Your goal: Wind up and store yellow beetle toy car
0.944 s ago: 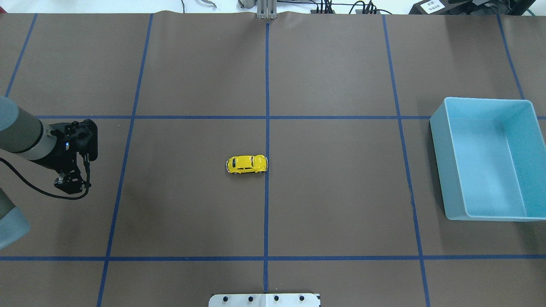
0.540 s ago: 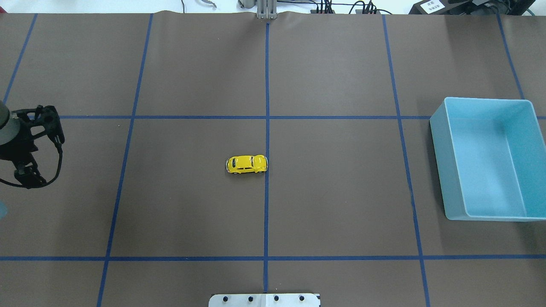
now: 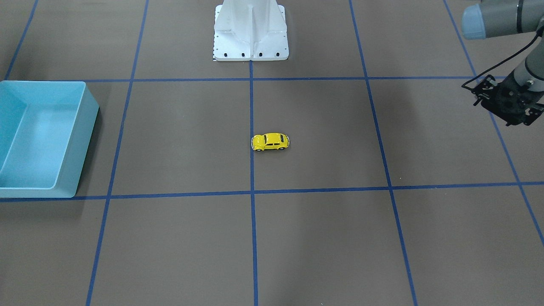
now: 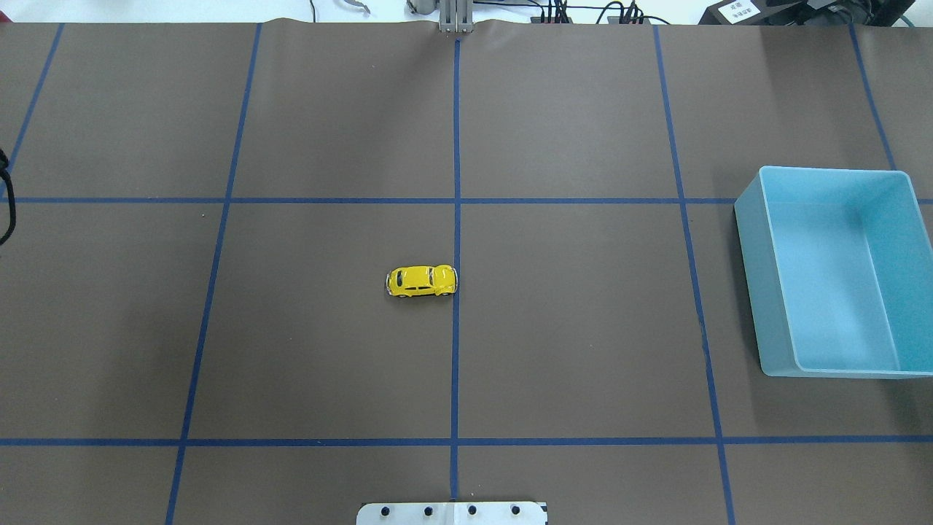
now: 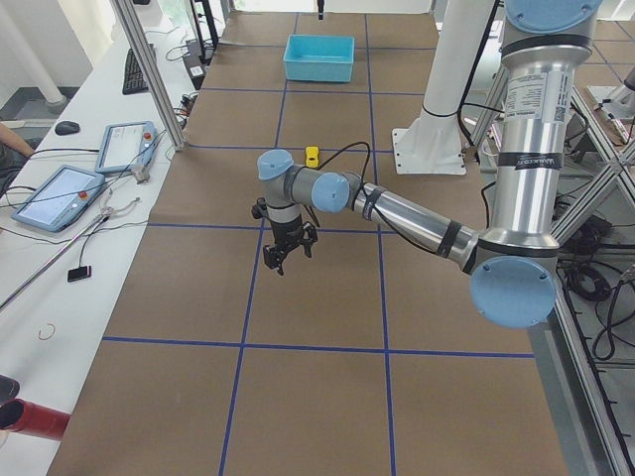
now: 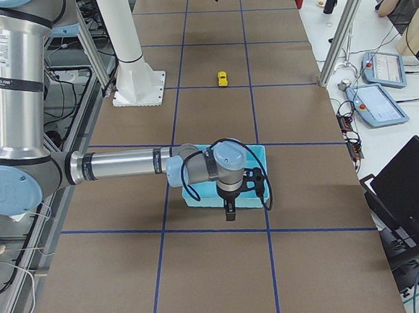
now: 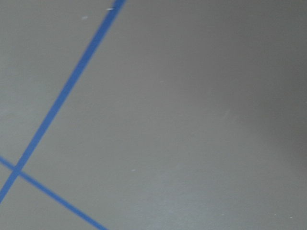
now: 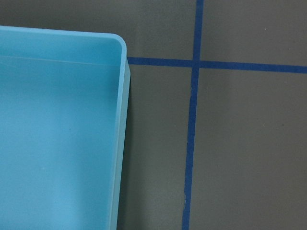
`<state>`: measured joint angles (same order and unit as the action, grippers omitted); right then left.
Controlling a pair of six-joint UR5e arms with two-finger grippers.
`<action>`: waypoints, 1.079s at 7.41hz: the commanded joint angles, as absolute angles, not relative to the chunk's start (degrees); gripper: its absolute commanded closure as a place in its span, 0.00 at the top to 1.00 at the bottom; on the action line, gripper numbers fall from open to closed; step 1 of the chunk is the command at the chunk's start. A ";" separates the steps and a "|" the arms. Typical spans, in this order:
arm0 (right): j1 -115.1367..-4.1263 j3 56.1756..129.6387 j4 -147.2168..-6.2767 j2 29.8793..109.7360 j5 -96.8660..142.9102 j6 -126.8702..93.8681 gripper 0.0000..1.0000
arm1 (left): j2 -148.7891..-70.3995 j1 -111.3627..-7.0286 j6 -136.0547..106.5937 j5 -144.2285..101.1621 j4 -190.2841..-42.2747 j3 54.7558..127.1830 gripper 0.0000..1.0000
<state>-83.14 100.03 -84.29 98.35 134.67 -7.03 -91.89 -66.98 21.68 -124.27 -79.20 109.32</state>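
Note:
The yellow beetle toy car (image 4: pixel 421 281) stands on its wheels at the middle of the table, just left of the centre tape line, and nothing touches it. It also shows in the front-facing view (image 3: pixel 270 142) and both side views (image 5: pixel 312 157) (image 6: pixel 222 78). My left gripper (image 3: pixel 510 111) hangs above the table far off at my left end (image 5: pixel 274 260). It is open. My right gripper (image 6: pixel 230 213) points down at the near side of the light-blue bin (image 4: pixel 762 292). I cannot tell its state.
The bin (image 3: pixel 83 140) looks empty and sits at my right end of the table. Its corner takes up the left part of the right wrist view (image 8: pixel 120 120). Blue tape lines divide the brown table. My white base (image 3: pixel 250 29) stands at the near edge. Operator desks with tablets (image 5: pixel 60 193) flank the far side.
My left arm has drawn back to the left and out of the overhead view; only a bit of cable remains at the edge. The car has not moved.

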 commanded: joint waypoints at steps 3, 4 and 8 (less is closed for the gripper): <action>-83.06 100.02 -84.20 98.17 134.56 -7.03 1.00 | -87.38 -78.38 20.74 -128.83 -79.27 108.90 1.00; -83.14 100.11 -84.29 98.17 134.56 -6.94 1.00 | -87.10 -80.14 18.22 -130.41 -79.28 108.90 1.00; -83.14 100.11 -84.20 98.17 134.47 -6.94 1.00 | -80.60 -91.47 10.37 -135.53 -78.84 107.85 1.00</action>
